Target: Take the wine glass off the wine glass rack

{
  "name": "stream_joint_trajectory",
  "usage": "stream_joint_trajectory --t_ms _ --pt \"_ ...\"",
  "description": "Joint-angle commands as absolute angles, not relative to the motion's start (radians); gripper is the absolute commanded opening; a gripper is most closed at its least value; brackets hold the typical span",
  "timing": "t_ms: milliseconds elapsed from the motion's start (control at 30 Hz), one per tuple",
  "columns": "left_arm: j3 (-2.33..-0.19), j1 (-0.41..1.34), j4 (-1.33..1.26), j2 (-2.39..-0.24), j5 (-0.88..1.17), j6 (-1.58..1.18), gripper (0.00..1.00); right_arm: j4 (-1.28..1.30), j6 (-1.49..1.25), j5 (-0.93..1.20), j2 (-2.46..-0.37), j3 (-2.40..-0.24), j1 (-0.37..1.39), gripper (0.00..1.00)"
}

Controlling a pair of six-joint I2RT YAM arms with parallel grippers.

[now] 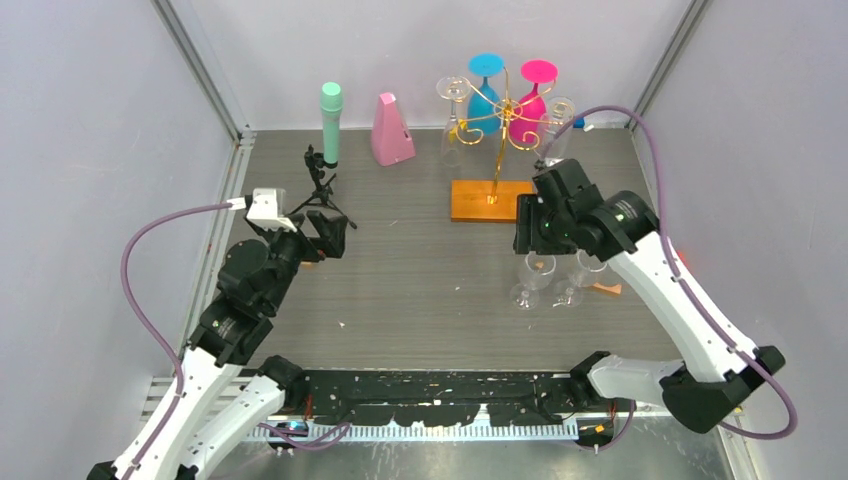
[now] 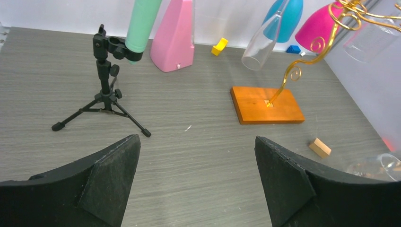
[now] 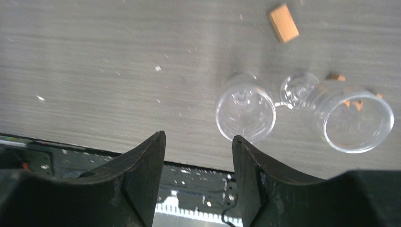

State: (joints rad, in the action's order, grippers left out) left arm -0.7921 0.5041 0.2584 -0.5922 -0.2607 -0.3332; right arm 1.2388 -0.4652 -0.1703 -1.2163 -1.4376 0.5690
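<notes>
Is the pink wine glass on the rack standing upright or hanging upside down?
Upside down. The pink wine glass hangs from the wine glass rack with its flat foot on top and its bowl pointing down.

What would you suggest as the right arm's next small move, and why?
Probably lift the right gripper toward the wine glass rack: its jaws stand open and empty over two clear glasses on the table, while more glasses hang there.

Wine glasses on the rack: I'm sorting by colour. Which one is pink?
The pink glass, back right on the rack beside the blue glass; the other two are clear.
</notes>
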Motion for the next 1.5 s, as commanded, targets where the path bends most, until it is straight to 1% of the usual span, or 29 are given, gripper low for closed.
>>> stream_joint_trajectory --t_ms 0,200,267,333,400,500,533,633,833,933,1033,1133,1167,1233,1267,1333,1467 --pt "-0.864 0.506 0.378 -0.601 -0.187 -0.365 0.94 1.080 -0.478 -0.192 -1.155 -1.509 0.565 0.60" --pt "-0.912 0.506 0.455 -0.620 -0.130 -0.373 0.94 0.870 -0.564 -0.154 -1.109 -1.549 0.565 0.61" --pt "-0.909 0.507 0.460 -0.619 -0.124 -0.377 0.94 0.810 -0.592 -0.211 -1.101 -1.573 0.564 0.65" --pt "-0.900 0.506 0.456 -0.613 -0.117 -0.385 0.93 0.790 -0.592 -0.244 -1.115 -1.625 0.560 0.71" --pt "-0.887 0.507 0.446 -0.603 -0.108 -0.385 0.94 0.814 -0.561 -0.254 -1.160 -1.705 0.529 0.80" --pt "-0.871 0.507 0.428 -0.586 -0.108 -0.374 0.93 0.845 -0.528 -0.229 -1.258 -1.813 0.455 0.82" --pt "-0.867 0.506 0.421 -0.581 -0.111 -0.368 0.93 0.854 -0.528 -0.192 -1.277 -1.857 0.401 0.83" --pt "-0.864 0.506 0.403 -0.581 -0.113 -0.359 0.94 0.843 -0.541 -0.118 -1.335 -1.908 0.277 0.83" --pt "-0.853 0.506 0.380 -0.614 -0.090 -0.337 0.94 0.758 -0.586 -0.043 -1.404 -1.915 0.118 0.83" --pt "-0.846 0.506 0.368 -0.629 -0.075 -0.341 0.94 0.685 -0.645 0.070 -1.446 -1.888 0.042 0.83" --pt "-0.830 0.507 0.354 -0.635 -0.060 -0.347 0.94 0.605 -0.709 0.135 -1.502 -1.881 -0.060 0.83" --pt "-0.808 0.506 0.323 -0.633 -0.063 -0.342 0.94 0.555 -0.754 0.255 -1.564 -1.893 -0.142 0.79" --pt "-0.801 0.506 0.311 -0.634 -0.066 -0.337 0.94 0.551 -0.771 0.287 -1.601 -1.898 -0.155 0.78" --pt "-0.799 0.506 0.296 -0.638 -0.070 -0.331 0.94 0.547 -0.787 0.421 -1.648 -1.915 -0.184 0.74" --pt "-0.800 0.506 0.294 -0.643 -0.072 -0.329 0.95 0.548 -0.788 0.441 -1.661 -1.925 -0.194 0.70" --pt "-0.802 0.506 0.292 -0.655 -0.072 -0.324 0.95 0.543 -0.787 0.492 -1.690 -1.928 -0.197 0.68" --pt "-0.805 0.506 0.297 -0.681 -0.064 -0.305 0.95 0.498 -0.795 0.558 -1.706 -1.887 -0.198 0.68"
